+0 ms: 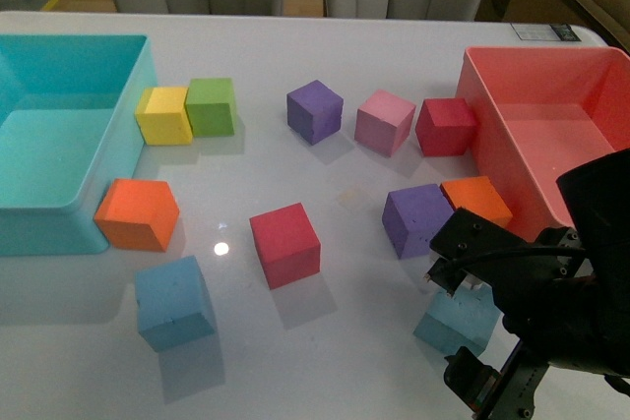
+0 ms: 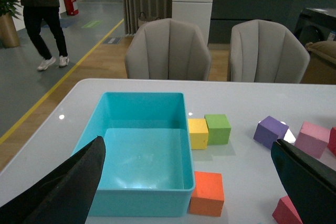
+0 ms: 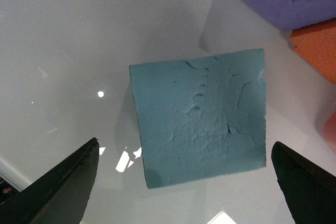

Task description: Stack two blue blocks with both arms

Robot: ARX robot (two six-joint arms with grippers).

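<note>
Jaws of the right gripper point(image 3: 185, 148) stand wide apart. Its dark, wedge-shaped fingertips point(image 3: 68, 182) flank the first blue block point(image 3: 202, 116) without touching it, and the cube lies on the table point(image 1: 325, 341) below the gap. The block's upper face is matte foam, creased and pitted, with slightly ragged edges. The left gripper point(image 2: 186, 148) is spread just as wide, with nothing between its tapering black fingers point(image 2: 73, 182).

The rest is placed from the red cube point(image 1: 284, 244), a square-edged foam block near the middle of the glossy white tabletop. The first blue block sits to its right and nearer the robot, partly hidden under the bulky black right arm point(image 1: 551, 312). The second blue block point(image 1: 175, 302) stands free to the red cube's left, also nearer the robot, turned a little askew, with small pits in its faces.

A purple cube point(image 1: 418, 220) lies just right of the red cube, and an orange cube point(image 1: 477, 199) is right beside it on the far side. Well to the left is a turquoise bin point(image 1: 126, 135) of smooth plastic with rounded corners. Well to the right is a coral bin point(image 1: 492, 115) of the same moulded shape. A small bright glint shows on the table just left of the red cube.
</note>
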